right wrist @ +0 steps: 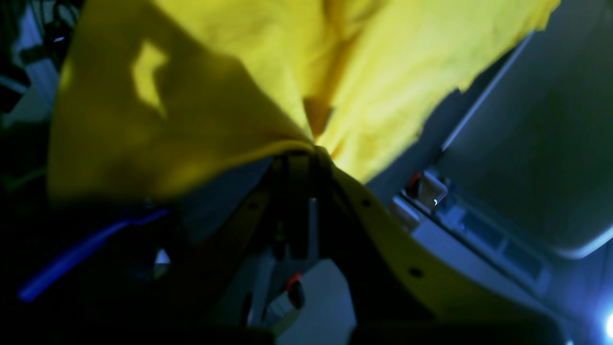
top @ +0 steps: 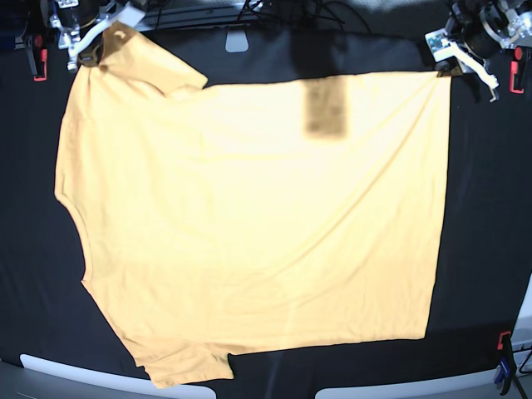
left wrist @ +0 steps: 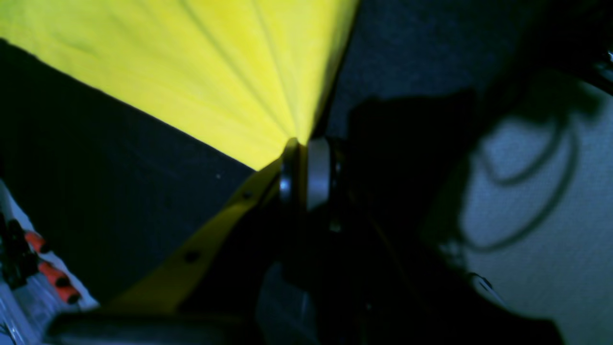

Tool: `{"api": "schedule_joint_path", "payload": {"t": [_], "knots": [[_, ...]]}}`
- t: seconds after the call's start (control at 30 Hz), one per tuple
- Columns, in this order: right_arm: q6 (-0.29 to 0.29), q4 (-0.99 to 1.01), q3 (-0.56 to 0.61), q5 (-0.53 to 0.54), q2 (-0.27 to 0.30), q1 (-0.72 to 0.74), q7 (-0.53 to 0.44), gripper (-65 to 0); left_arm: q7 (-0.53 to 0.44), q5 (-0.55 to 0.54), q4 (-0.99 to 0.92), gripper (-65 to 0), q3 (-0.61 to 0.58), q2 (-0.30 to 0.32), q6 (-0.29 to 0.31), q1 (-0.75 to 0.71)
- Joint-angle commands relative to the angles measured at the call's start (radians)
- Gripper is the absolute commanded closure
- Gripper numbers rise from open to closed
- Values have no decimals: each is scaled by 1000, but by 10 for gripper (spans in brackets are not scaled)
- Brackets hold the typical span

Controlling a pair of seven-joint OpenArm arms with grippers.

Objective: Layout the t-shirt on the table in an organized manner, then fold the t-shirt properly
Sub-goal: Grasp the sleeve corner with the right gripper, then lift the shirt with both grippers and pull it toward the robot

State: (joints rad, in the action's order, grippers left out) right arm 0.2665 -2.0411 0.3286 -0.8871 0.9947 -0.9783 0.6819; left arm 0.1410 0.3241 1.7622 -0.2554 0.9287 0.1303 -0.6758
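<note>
- The t-shirt (top: 249,224) lies spread over the middle of the tabletop (top: 490,216); it is pale yellow-orange, plain, mostly flat with soft creases; its hem side runs down the base view's right, its sleeves sit at that view's left, one near the top corner and one at the bottom edge.
- The tabletop is matte black cloth and shows on every side of the t-shirt; a wider bare strip lies beside the hem than beside the sleeves.
- A dark rectangular shadow (top: 325,109) falls on the t-shirt near its top edge.
- Red-and-black clamps stand at the tabletop's rim, well apart from the t-shirt: one (top: 36,60) beyond the upper sleeve, one (top: 516,73) beyond the upper hem corner, one (top: 503,345) beyond the lower hem corner.
- The left gripper (top: 449,68) is pinched on the t-shirt's upper hem corner; in the left wrist view (left wrist: 299,175) the cloth fans out taut from its closed tips.
- The right gripper (top: 104,46) is clamped on the t-shirt at the upper sleeve; in the right wrist view (right wrist: 313,146) bunched cloth gathers into its tips.
- Beyond the tabletop, above the t-shirt's top edge, lie dark cables (top: 283,12); pale curved panels (top: 83,374) sit below the t-shirt's lower edge.
</note>
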Motion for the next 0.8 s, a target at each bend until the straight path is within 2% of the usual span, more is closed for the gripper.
{"api": "schedule_joint_path", "payload": {"t": [0.0,0.13,0.27,0.37,0.47,0.77], "knots": [[37,-24,-29,-4,16,11,18,0,1,-27,20,0,40,14,-38,-3],[33,-40,-118,175,5,80,-31,0,0,-114,29,0,180,-32,-40,0],[-47,-40,-179,352,-44,199,-112,0,1,-125,28,0,289,-109,-40,24],[-103,-40,-185,456,-83,304,-124,0,5,-125,25,0,320,-162,-40,62],[-141,-32,-185,505,-111,390,-126,0,18,-128,6,0,320,-208,-40,105],[-142,34,-184,507,-143,553,-129,0,15,-154,-61,0,320,-332,-37,248]]}}
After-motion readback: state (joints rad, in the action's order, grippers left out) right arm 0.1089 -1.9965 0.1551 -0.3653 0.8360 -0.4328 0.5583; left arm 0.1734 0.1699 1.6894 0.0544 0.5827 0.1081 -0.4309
